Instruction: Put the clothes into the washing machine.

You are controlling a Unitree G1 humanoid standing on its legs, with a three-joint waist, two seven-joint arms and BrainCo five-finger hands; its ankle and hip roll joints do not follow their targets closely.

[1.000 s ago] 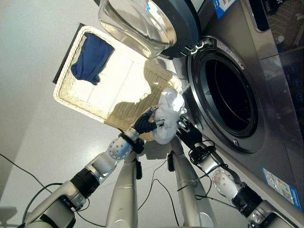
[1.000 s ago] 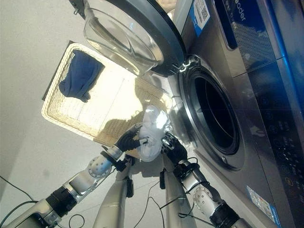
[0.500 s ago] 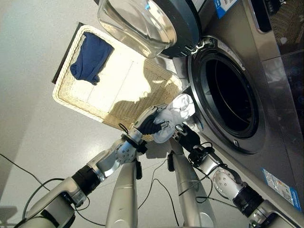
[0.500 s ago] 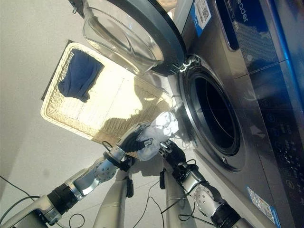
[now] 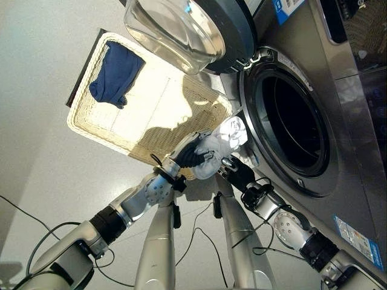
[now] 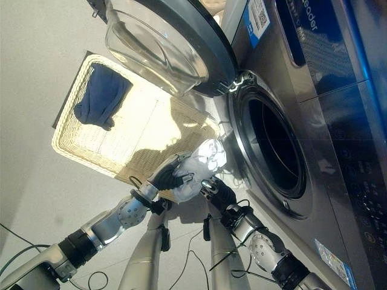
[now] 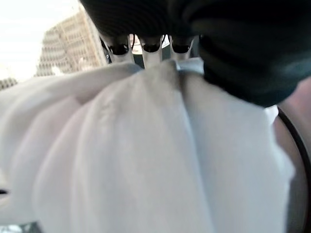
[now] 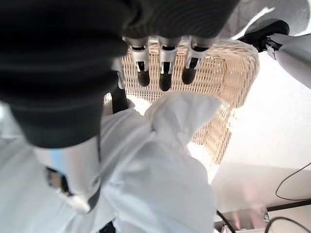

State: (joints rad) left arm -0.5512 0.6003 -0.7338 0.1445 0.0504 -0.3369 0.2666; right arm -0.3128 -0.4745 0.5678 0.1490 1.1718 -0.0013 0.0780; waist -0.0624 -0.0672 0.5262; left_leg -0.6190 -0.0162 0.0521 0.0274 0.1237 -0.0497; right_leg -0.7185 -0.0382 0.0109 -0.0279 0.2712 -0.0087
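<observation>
The left hand clutches the white garment beside the drum opening; push it deep inside before letting go

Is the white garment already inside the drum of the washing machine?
No, the white garment is bunched in the left robot hand outside the washing machine opening, near the basket corner.

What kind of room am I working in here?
Probably a laundry area: a front-loading washing machine with its door swung open, and a wicker basket on the floor holding a blue garment.
</observation>
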